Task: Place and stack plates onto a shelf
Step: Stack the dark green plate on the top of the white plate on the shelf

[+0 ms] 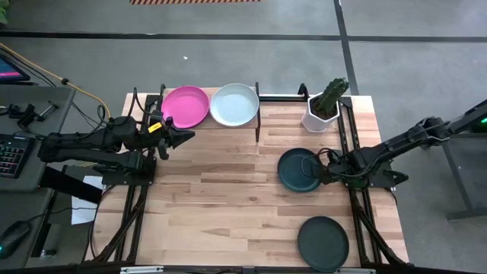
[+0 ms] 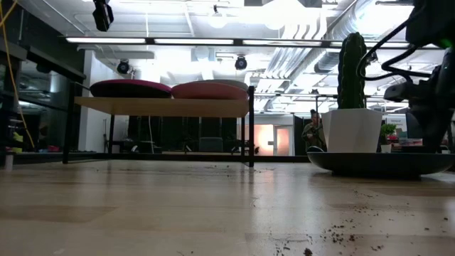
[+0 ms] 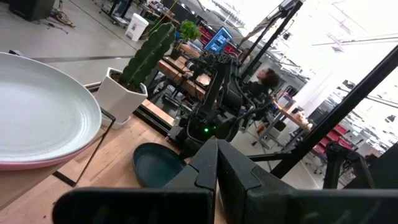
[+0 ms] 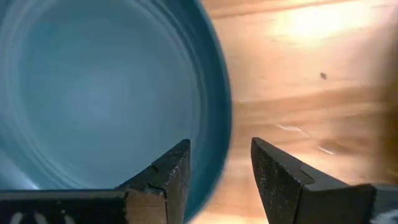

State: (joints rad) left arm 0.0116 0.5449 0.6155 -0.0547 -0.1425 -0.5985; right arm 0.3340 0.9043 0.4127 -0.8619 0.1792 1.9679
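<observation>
Planked light wood forms the tabletop (image 1: 228,198), with grey floor around it and a bright ceiling of pipes and lamps beyond; no writing is legible. Just ahead of the left gripper (image 1: 186,136), whose fingers are pressed together and empty, stands the shelf (image 1: 259,103) with the magenta plate (image 1: 185,106) and the pale mint-white plate (image 1: 234,104) side by side. The right gripper (image 4: 221,180) has its jaws parted astride the rim of the dark teal plate (image 1: 299,170). A black plate (image 1: 323,243) lies nearer the table's front edge, and the cactus pot (image 1: 323,113) beyond.

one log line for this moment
left pincer: shut, idle by shelf | right pincer: open, straddling teal plate rim | shelf: magenta plate, white plate
</observation>
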